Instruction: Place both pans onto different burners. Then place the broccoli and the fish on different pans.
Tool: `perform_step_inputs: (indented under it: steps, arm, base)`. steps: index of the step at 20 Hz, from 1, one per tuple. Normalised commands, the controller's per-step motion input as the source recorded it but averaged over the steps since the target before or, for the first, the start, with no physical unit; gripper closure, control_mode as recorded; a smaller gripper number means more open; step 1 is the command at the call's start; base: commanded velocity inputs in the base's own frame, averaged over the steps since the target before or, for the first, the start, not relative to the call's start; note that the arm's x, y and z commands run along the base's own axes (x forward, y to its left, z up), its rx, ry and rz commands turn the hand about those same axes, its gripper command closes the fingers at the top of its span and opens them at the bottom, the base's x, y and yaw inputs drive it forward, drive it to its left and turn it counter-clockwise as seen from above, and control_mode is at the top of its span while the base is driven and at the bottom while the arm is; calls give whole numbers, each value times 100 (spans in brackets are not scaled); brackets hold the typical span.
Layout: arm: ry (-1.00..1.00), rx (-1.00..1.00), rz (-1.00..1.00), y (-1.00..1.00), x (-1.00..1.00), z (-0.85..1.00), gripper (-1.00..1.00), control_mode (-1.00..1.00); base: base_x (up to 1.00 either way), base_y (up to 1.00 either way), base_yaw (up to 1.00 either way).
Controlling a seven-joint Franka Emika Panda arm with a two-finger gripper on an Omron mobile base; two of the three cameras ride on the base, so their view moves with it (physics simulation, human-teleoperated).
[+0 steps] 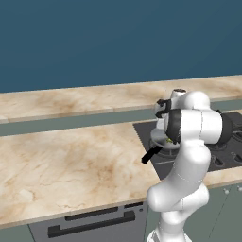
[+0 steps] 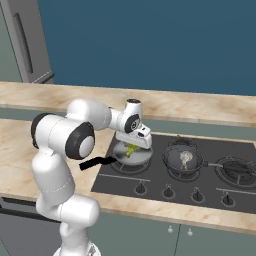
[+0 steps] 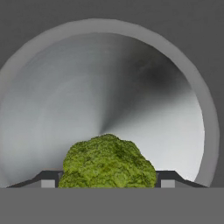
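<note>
The marble surface (image 2: pixel 150 102) carries a dark cooktop (image 2: pixel 150 185) set into it, so that pans rest directly over the flames; five burners can be counted there, with four knobs (image 2: pixel 168 191) along the front edge. Two pans are present, each on its own burner, which satisfies the first half of the task. The silver pan (image 2: pixel 142 158) sits on the near-left burner with its black handle (image 2: pixel 95 162) pointing out over the surface, well placed for reach. The darker pan (image 2: pixel 172 161) occupies the centre burner (image 2: pixel 184 141) and holds one pale item, apparently the fish (image 2: pixel 185 158), though it is too small to confirm. The tool (image 2: pixel 132 148) hangs directly over the silver pan, pointed down into its bowl. One piece of broccoli (image 3: pixel 108 162) sits between its tips, green head toward the camera; the tips stand spread wide on either side of it, pinching the floret. It is held above the pan floor, judged ready for release into this empty pan, keeping the two foods apart.
</note>
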Motion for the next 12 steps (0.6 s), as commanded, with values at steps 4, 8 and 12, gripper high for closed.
perform_step_inputs:
  steps: [4,8,12]
  arm:
    - [0,0,0,0,6,-14,100,-100]
    - [0,0,0,0,4,-13,100,-100]
    - [0,0,0,0,4,-13,100,-100]
  base:
    - [0,0,0]
    - [0,0,0]
    - [0,0,0]
